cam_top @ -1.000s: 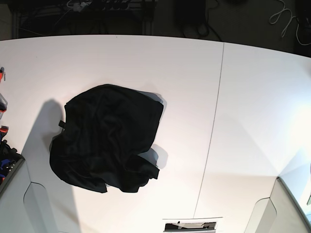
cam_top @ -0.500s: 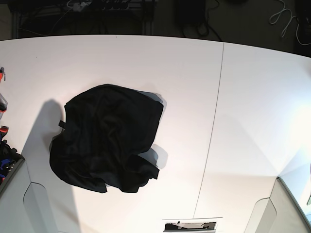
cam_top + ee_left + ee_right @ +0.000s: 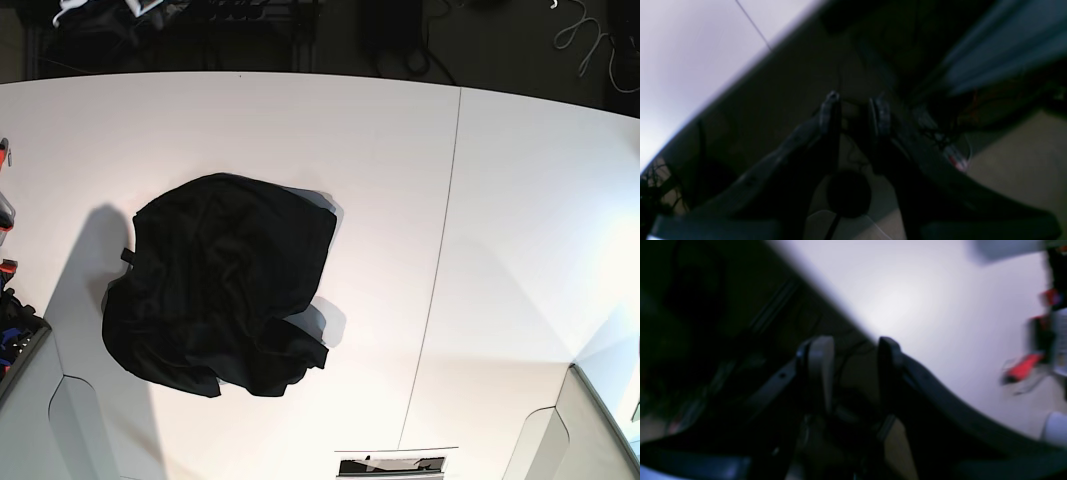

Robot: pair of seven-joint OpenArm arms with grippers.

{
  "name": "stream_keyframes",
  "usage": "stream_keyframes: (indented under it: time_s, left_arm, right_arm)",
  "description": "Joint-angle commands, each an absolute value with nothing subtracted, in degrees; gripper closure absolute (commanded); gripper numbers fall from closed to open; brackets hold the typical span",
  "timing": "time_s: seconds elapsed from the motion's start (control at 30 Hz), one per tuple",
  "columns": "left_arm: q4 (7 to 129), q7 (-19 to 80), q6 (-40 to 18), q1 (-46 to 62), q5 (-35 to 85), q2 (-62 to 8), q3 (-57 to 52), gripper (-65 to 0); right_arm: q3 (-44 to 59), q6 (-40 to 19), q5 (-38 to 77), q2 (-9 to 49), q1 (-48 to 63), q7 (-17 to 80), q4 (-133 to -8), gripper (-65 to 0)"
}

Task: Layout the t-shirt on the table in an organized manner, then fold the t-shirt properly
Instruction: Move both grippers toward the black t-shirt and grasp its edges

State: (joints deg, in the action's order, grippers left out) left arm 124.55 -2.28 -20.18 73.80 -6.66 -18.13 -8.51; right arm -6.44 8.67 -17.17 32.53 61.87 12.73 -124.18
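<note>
The base view is sharp and evenly bright; the white table (image 3: 380,180) glows palest toward its right edge, and its far edge bows with wide-angle distortion. The black t-shirt (image 3: 220,285) casts a soft grey shadow to its left. Both wrist views are dim and heavily blurred, with only patches of table bright and washed out.

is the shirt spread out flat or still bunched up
Bunched up. The shirt lies on the table as a rumpled black heap with overlapping folds; no sleeves or print show.
</note>
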Motion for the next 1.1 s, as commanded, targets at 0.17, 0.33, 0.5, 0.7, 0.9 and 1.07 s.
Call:
stream_keyframes:
  time_s: [0.17, 0.33, 0.5, 0.7, 0.9, 1.07]
  left_arm:
    - [128.14, -6.28, -19.92, 74.87, -4.56, -21.96, -8.71, -18.2]
    - [128.14, -6.22, -11.49, 72.73, -4.56, -26.92, -8.71, -25.8]
    - [128.14, -3.53, -7.94, 67.94, -4.47, -31.48, -8.69, -35.6]
    - [127.72, 1.41, -8.82, 58.19, 0.6, -36.16, -8.58, -35.6]
    - [124.09, 1.56, -11.09, 48.23, 4.08, -38.94, -4.78, -35.6]
    - [118.1, 1.54, -11.16, 37.67, 4.08, -39.53, 3.9, -35.6]
  right_arm:
    - [-2.92, 4.89, -10.74, 31.38, 52.01, 13.34, -125.54, -25.5]
    - [-0.91, 4.03, -5.87, 27.81, 43.48, 13.34, -121.38, -29.8]
    - [-0.71, 2.72, -1.96, 23.79, 35.99, 13.34, -115.94, -31.0]
    - [-0.45, 2.13, -1.87, 17.82, 27.59, 14.09, -107.59, -34.6]
    - [2.04, 1.04, -1.04, 12.14, 22.55, 14.57, -104.07, -37.4]
    - [6.63, 1.04, -1.02, 7.73, 18.85, 14.7, -100.95, -37.6]
